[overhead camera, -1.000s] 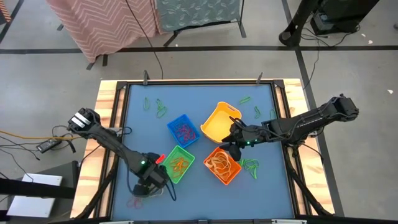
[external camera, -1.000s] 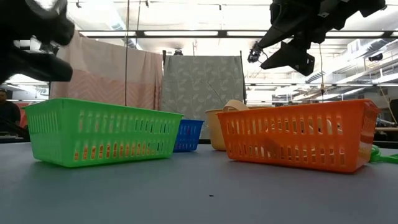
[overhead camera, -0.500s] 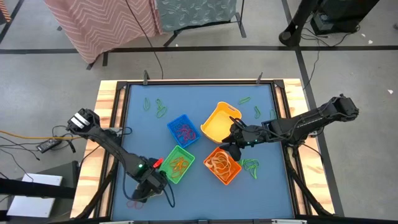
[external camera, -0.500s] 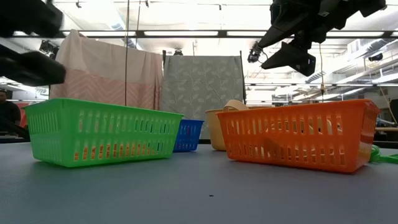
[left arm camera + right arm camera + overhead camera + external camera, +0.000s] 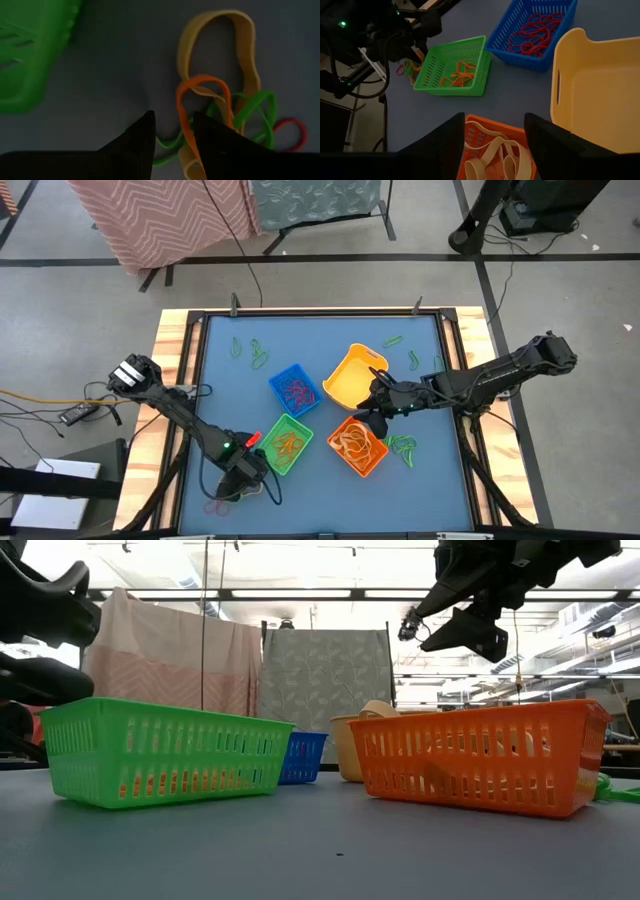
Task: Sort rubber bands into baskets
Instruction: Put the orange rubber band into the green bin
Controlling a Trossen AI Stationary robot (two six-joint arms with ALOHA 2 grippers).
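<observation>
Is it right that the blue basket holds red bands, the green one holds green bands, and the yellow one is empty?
Not quite. The green basket holds orange bands, as the right wrist view shows. The blue basket does hold red bands, and the yellow basket is empty.

Rubber bands [image 5: 220, 115] lie on the table [image 5: 320, 340] beside a basket [image 5: 288, 443].
</observation>
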